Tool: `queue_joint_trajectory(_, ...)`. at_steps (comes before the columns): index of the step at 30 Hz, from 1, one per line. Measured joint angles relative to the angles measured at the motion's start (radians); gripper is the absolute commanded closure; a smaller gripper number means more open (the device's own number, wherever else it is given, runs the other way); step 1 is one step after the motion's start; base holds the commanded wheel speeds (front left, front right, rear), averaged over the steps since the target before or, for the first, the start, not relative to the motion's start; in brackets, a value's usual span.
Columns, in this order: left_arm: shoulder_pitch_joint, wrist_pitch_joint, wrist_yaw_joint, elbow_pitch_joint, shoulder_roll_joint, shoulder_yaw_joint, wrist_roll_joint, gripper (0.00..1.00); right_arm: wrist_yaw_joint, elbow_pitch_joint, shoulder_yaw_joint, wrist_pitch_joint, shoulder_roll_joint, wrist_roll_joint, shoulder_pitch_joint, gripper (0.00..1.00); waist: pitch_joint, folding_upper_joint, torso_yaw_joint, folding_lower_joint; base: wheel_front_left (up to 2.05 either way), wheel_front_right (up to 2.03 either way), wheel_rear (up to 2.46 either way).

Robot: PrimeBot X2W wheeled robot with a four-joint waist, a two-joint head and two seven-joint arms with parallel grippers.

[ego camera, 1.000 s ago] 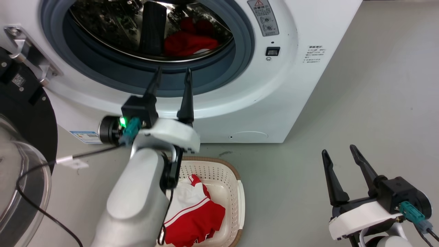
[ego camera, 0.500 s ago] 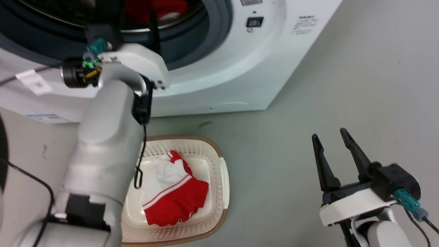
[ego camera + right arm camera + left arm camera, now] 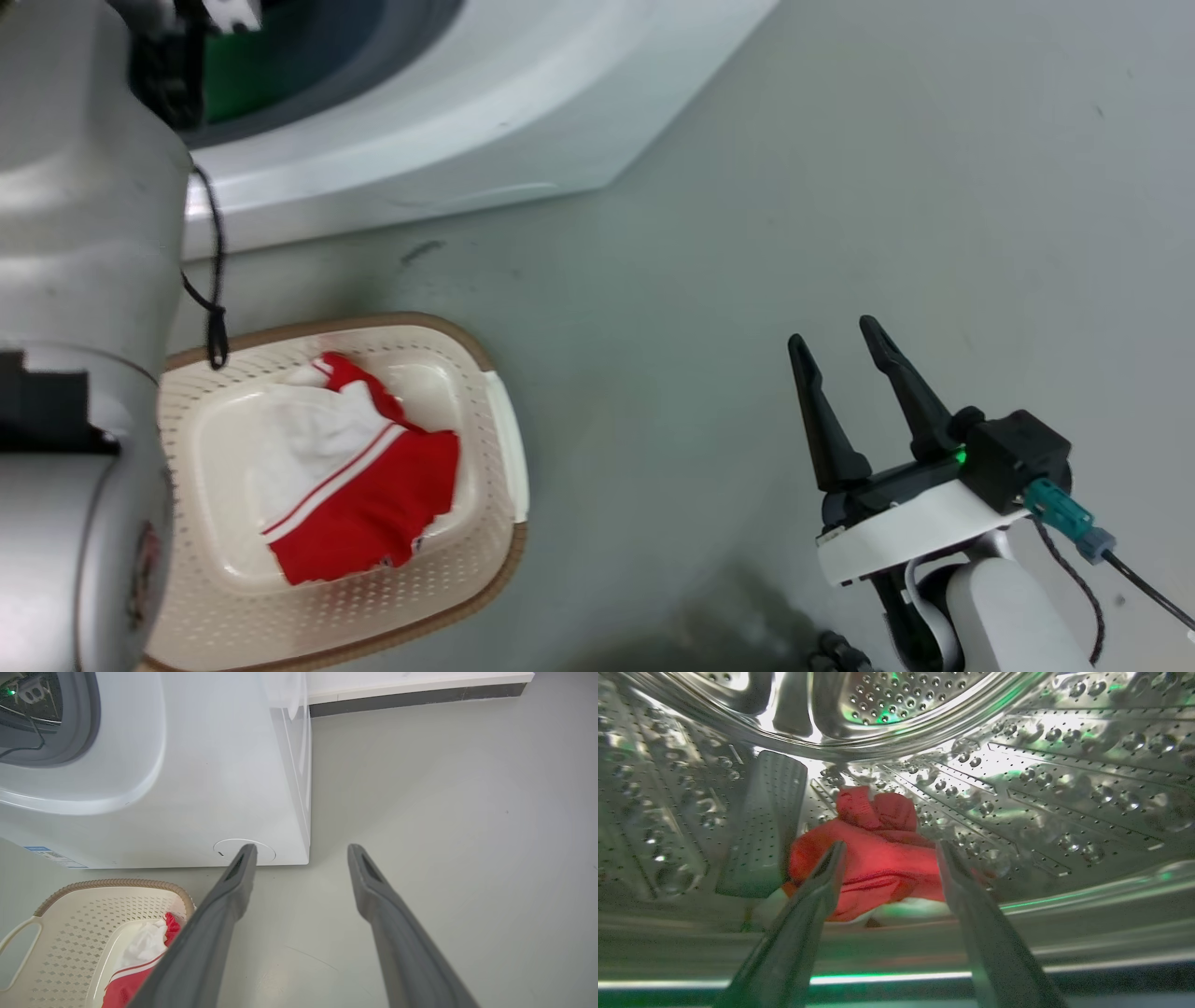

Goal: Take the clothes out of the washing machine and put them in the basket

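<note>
Inside the washing machine's steel drum lies a crumpled red garment with a bit of white at its lower edge. My left gripper is open just in front of it, one finger to each side, with nothing held. In the head view, my left forearm reaches up into the machine's opening. The cream basket stands on the floor below it, holding a red and white garment. My right gripper hangs open and empty over the floor, right of the basket.
A grey ribbed paddle rises from the drum wall just left of the red garment. The right wrist view shows the machine's front corner, the basket at lower left and bare grey floor to the right.
The head camera has swung down and to the right, shifting the whole picture. My left arm has pushed forward from the door seal into the drum. The right gripper has stayed open.
</note>
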Motion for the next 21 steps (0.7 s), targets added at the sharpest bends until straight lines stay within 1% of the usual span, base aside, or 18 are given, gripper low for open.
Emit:
queue_joint_trajectory(5,-0.093,0.118,0.000,0.042,0.040,-0.012,0.005,0.00,0.000,0.036,0.040,-0.015,0.000,0.041,-0.032,0.00,0.061,0.0000,-0.065,0.0000,0.00,0.00,0.00)
queue_joint_trajectory(13,-0.237,0.344,0.002,0.073,0.106,-0.044,0.023,0.00,0.000,0.058,0.099,-0.021,0.000,0.093,-0.058,0.00,0.132,0.0000,-0.150,0.0001,0.00,0.00,0.00)
queue_joint_trajectory(17,-0.282,0.456,0.016,0.080,0.129,-0.050,0.024,0.00,0.000,0.051,0.119,-0.021,0.000,0.110,-0.061,0.00,0.155,0.0000,-0.178,0.0001,0.00,0.00,0.00)
queue_joint_trajectory(21,-0.303,0.551,0.042,0.082,0.137,-0.052,0.018,0.00,0.000,0.046,0.128,-0.023,0.000,0.119,-0.061,0.00,0.168,0.0000,-0.195,0.0000,0.00,0.00,0.00)
